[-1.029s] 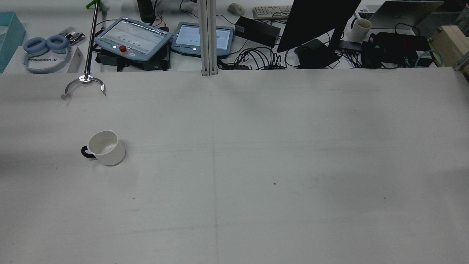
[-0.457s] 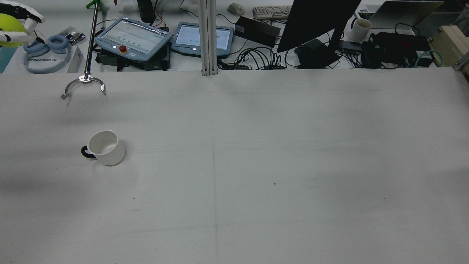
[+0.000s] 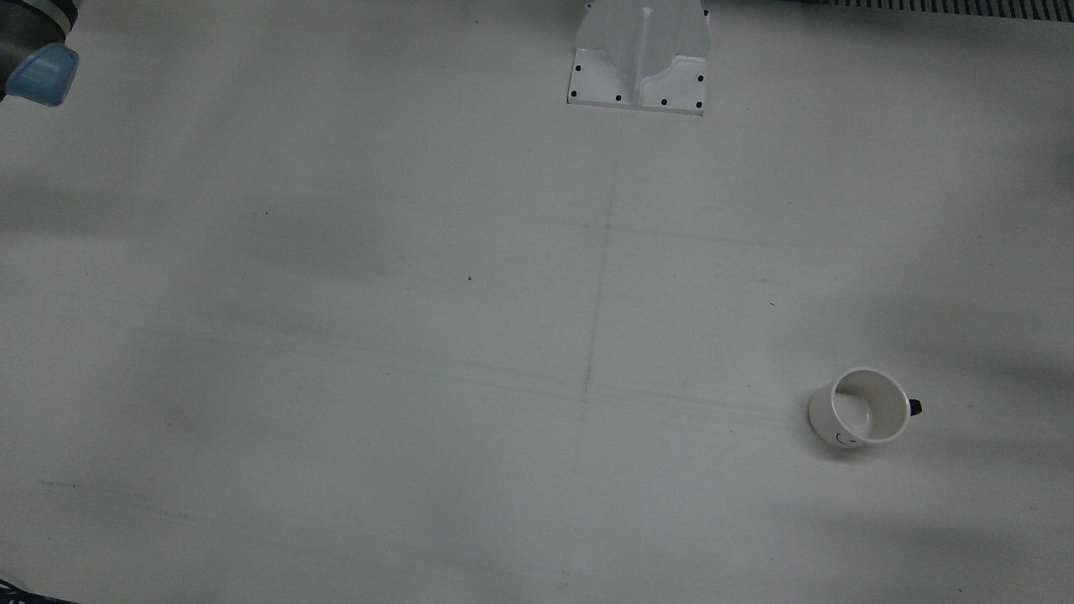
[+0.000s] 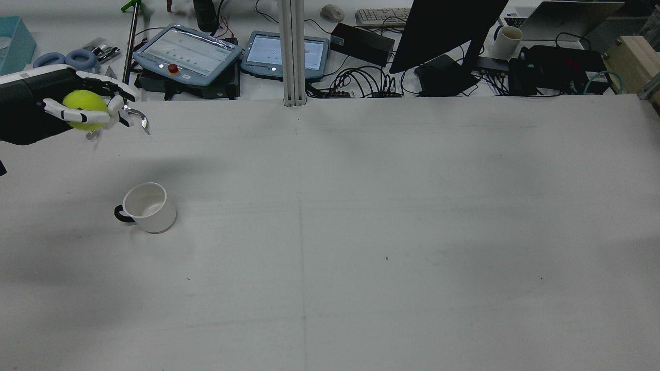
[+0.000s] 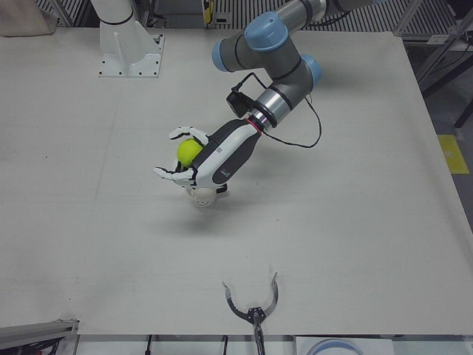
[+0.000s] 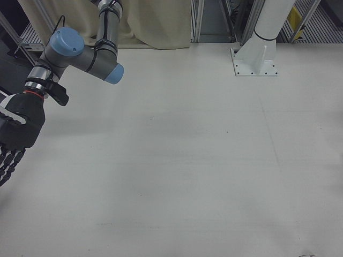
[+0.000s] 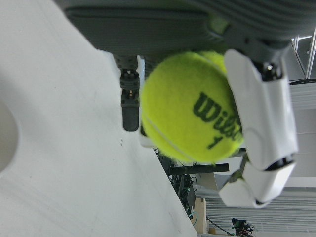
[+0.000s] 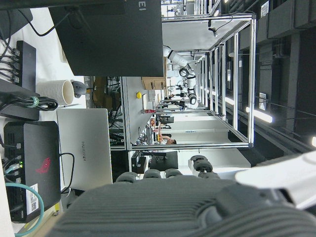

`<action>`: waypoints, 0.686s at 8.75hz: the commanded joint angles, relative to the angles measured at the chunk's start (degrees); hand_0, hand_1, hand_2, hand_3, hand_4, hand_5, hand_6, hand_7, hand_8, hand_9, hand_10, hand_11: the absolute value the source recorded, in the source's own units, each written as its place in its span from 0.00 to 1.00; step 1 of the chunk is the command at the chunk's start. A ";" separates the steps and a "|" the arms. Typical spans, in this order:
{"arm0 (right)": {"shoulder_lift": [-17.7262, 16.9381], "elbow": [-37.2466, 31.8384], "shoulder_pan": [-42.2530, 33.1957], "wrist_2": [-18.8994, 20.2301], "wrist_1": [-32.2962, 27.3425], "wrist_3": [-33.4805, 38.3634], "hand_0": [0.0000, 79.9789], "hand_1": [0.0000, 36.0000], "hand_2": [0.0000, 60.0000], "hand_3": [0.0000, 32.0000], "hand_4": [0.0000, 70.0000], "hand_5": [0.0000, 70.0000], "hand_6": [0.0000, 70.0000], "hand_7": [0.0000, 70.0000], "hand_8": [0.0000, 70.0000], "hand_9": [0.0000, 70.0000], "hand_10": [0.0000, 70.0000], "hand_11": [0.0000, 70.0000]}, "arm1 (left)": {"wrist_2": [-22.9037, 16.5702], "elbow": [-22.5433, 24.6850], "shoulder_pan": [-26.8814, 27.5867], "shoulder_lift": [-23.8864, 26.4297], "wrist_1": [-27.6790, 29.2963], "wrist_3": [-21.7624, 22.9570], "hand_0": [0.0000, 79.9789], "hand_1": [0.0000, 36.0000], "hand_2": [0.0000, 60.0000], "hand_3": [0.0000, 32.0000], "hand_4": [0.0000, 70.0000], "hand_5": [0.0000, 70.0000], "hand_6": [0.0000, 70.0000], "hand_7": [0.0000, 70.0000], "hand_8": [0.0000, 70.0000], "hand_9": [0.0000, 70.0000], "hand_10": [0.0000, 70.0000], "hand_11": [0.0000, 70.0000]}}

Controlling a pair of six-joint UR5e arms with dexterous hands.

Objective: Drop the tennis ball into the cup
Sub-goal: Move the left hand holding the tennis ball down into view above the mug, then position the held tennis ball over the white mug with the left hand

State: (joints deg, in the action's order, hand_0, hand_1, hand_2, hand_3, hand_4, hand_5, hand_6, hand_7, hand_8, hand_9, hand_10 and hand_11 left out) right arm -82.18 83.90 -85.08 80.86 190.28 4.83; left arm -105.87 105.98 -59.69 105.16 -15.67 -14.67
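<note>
Ball: tennis ball (image 4: 85, 109), yellow-green, off the counter (image 4: 361, 232), held in the left robot hand (image 4: 77, 111); marked "Wilson 1" in the left hand view.
Left robot hand: fingers (image 7: 261, 123) wrapped round the ball on both sides, a firm clamp; in the left-front view it (image 5: 199, 163) hangs over the cup or very nearly so.
Cup: white mug (image 4: 148, 207) with dark handle, upright, mouth open and empty, on the robot's left half of the counter, nearer the middle than the left edge; mostly hidden under the hand in the left-front view (image 5: 203, 196).
Right robot hand: dark, at the left edge of the picture in the right-front view (image 6: 16, 136), holding nothing, fingers extended and hanging down.
Other item: metal claw tool (image 4: 121, 116) at the far edge, beyond the cup.
Step in hand: carry of the ball to a spot above the cup; release not yet made.
Next move: judged to need the ball centred over the mug's mouth, lowered close to the rim, then the fingers spread.
Risk: the mouth looks only slightly wider than the ball, so an off-centre drop could bounce off the rim.
</note>
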 commanded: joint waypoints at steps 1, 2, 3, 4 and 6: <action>0.00 -0.05 0.00 0.00 0.00 0.00 0.00 0.00 0.00 0.00 0.00 0.00 0.00 0.00 0.00 0.00 0.00 0.00 | 1.10 -0.16 3.09 -1.98 1.26 -3.69 0.65 0.52 0.56 0.00 0.61 0.25 0.99 1.00 0.79 1.00 0.32 0.48; 0.00 -0.05 0.00 0.00 0.00 0.00 0.00 0.00 0.00 0.00 0.00 0.00 0.00 0.00 0.00 0.00 0.00 0.00 | 1.54 -0.08 3.18 -1.80 1.26 -3.70 0.65 0.55 0.62 0.00 0.61 0.25 0.99 1.00 0.78 1.00 0.31 0.46; 0.00 -0.05 0.00 0.00 0.00 0.00 0.00 0.00 0.00 0.00 0.00 0.00 0.00 0.00 0.00 0.00 0.00 0.00 | 1.63 0.01 3.18 -1.37 1.26 -3.61 0.65 0.56 0.69 0.00 0.61 0.28 1.00 1.00 0.79 1.00 0.30 0.45; 0.00 -0.05 0.00 0.00 0.00 0.00 0.00 0.00 0.00 0.00 0.00 0.00 0.00 0.00 0.00 0.00 0.00 0.00 | 1.89 0.01 3.18 -0.84 1.08 -3.53 0.66 0.58 0.70 0.00 0.62 0.26 1.00 1.00 0.77 1.00 0.29 0.43; 0.00 -0.05 0.00 0.00 0.00 0.00 0.00 0.00 0.00 0.00 0.00 0.00 0.00 0.00 0.00 0.00 0.00 0.00 | 5.39 -0.34 3.35 -0.66 0.64 -3.61 0.66 0.59 0.67 0.00 0.61 0.25 0.93 1.00 0.74 1.00 0.28 0.42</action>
State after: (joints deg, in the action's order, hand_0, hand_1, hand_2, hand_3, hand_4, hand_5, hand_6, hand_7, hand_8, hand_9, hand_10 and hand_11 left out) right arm -82.18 83.85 -85.08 80.86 190.28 4.83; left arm -103.58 105.92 -56.51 104.15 -14.65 -18.25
